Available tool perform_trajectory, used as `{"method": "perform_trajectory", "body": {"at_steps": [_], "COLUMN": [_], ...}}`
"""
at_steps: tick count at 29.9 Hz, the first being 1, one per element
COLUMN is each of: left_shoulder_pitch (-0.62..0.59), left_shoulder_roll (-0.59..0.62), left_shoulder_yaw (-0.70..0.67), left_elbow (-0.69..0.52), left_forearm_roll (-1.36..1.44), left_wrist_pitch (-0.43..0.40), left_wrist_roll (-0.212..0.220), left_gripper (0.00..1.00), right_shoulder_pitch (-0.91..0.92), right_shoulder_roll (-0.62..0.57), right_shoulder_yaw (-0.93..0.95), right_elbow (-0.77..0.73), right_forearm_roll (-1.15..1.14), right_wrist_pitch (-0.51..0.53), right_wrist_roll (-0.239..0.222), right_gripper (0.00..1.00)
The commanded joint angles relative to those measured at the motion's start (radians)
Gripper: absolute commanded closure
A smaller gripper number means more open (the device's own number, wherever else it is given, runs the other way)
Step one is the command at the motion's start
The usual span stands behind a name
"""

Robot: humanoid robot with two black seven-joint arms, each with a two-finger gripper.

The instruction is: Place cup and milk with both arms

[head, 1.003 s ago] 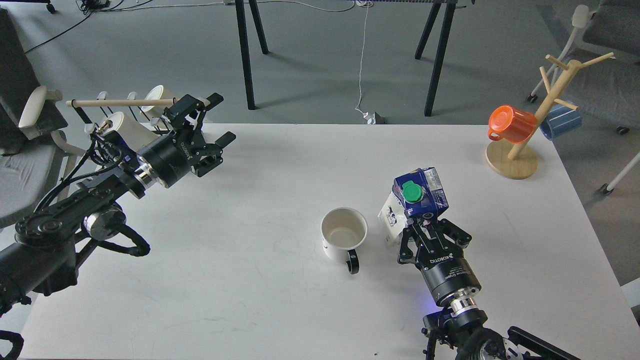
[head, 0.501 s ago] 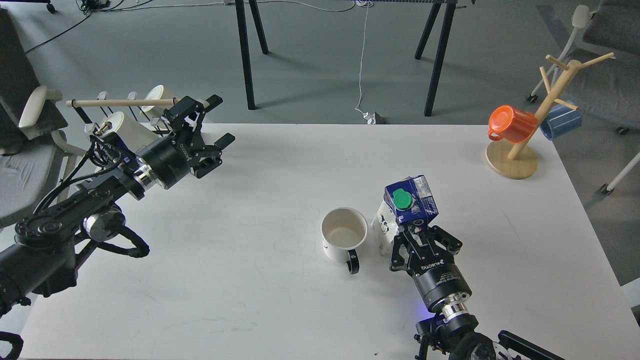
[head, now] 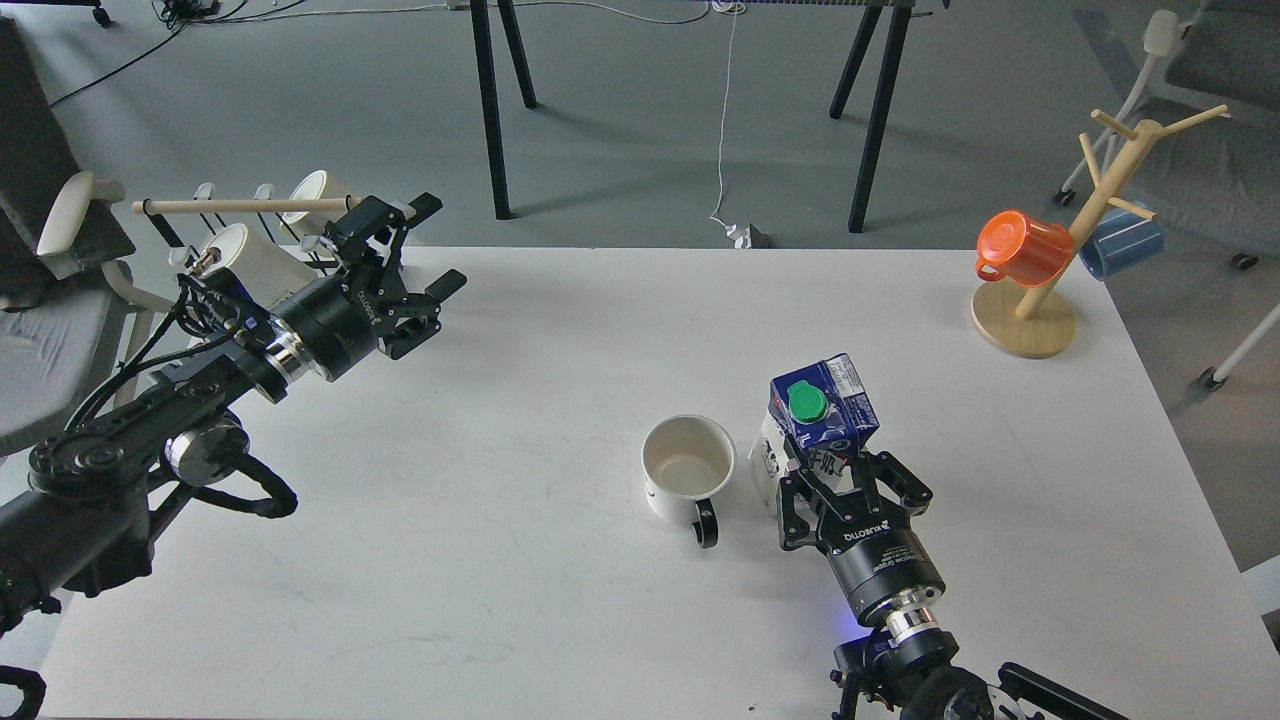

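Tabletop (head: 520, 420): milk (head: 822, 415) now upright beside cup (head: 686, 478), right claw (head: 845, 478) gripping it; left claw (head: 415, 255) open.

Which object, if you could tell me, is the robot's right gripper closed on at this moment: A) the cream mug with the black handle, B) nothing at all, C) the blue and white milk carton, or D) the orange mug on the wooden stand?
C: the right gripper has its fingers on either side of the milk carton, which stands just right of the cup, while the left gripper hangs open and empty.
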State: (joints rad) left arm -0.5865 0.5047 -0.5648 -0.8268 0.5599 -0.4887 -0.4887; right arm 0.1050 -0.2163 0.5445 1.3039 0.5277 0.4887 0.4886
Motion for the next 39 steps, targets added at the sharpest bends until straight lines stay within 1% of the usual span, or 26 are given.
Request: {"method": "perform_trajectory", "body": {"at_steps": [1, 6, 13, 18, 24, 28, 30, 34, 36, 39], "left_shoulder_pitch": [-0.001, -0.001, 0.000, 0.000, 0.000, 0.000, 0.000, 0.000, 0.000, 0.000], "left_shoulder_roll": [0.000, 0.000, 0.000, 0.000, -0.002, -0.003, -0.003, -0.003, -0.003, 0.002], "left_shoulder_yaw": [0.000, 0.000, 0.000, -0.001, 0.000, 0.000, 0.000, -0.001, -0.003, -0.004], "left_elbow": [0.001, 0.011, 0.015, 0.015, 0.015, 0.015, 0.015, 0.015, 0.015, 0.008], "left_forearm_roll": [0.000, 0.000, 0.000, 0.000, 0.000, 0.000, 0.000, 0.000, -0.002, -0.002], "left_wrist_pitch": [0.000, 0.000, 0.000, 0.000, 0.000, 0.000, 0.000, 0.000, 0.000, 0.000], "left_wrist_roll": [0.000, 0.000, 0.000, 0.000, 0.000, 0.000, 0.000, 0.000, 0.000, 0.000], "left_gripper": [0.01, 0.01, 0.01, 0.01, 0.01, 0.01, 0.01, 0.01, 0.01, 0.01], "right_shoulder_pitch": [-0.002, -0.011, -0.062, -0.114, -0.148, -0.226, -0.252, -0.294, -0.318, -0.318], "right_shoulder_roll": [0.000, -0.006, -0.054, -0.133, -0.264, -0.325, -0.385, -0.534, -0.621, -0.713], "right_shoulder_yaw": [0.000, 0.002, -0.017, -0.029, -0.083, -0.069, -0.051, 0.035, 0.115, 0.230], "right_elbow": [0.002, 0.012, 0.058, 0.135, 0.247, 0.301, 0.322, 0.311, 0.299, 0.290], "right_forearm_roll": [0.000, -0.003, -0.003, -0.005, -0.115, -0.141, -0.140, -0.126, -0.121, -0.121], "right_wrist_pitch": [0.000, 0.000, 0.000, 0.000, 0.000, 0.000, 0.000, 0.000, 0.000, 0.000], "right_wrist_roll": [0.000, 0.000, 0.000, 0.000, 0.000, 0.000, 0.000, 0.000, 0.000, 0.000], "right_gripper": [0.03, 0.02, 0.01, 0.01, 0.01, 0.01, 0.01, 0.01, 0.02, 0.01]}}
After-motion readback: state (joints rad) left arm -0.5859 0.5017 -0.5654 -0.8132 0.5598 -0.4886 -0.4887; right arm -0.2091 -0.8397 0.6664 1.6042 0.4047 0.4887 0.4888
